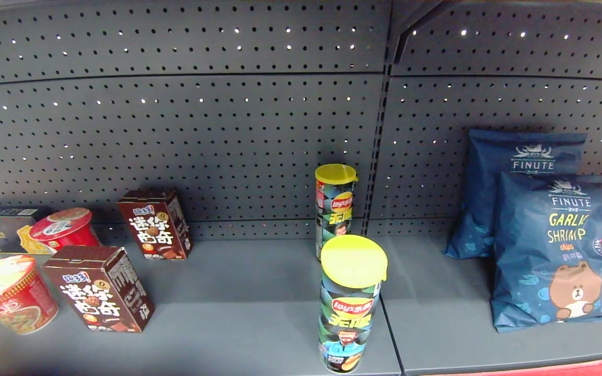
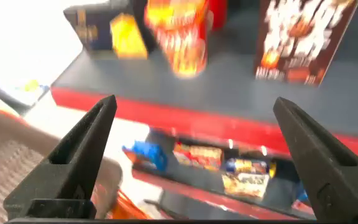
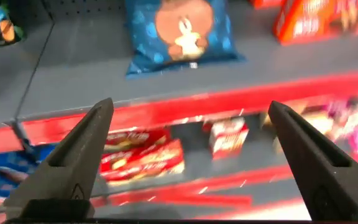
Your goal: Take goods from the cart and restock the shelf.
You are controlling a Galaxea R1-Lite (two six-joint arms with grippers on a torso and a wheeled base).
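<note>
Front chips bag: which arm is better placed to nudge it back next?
Right, likely: the open right gripper faces the front chips bag; the left gripper faces the cup noodles and brown box.

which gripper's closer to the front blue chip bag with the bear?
Right. The right gripper hangs off the front edge of the shelf, facing the chip bag. The left gripper faces a noodle cup and brown box at the other end.
</note>
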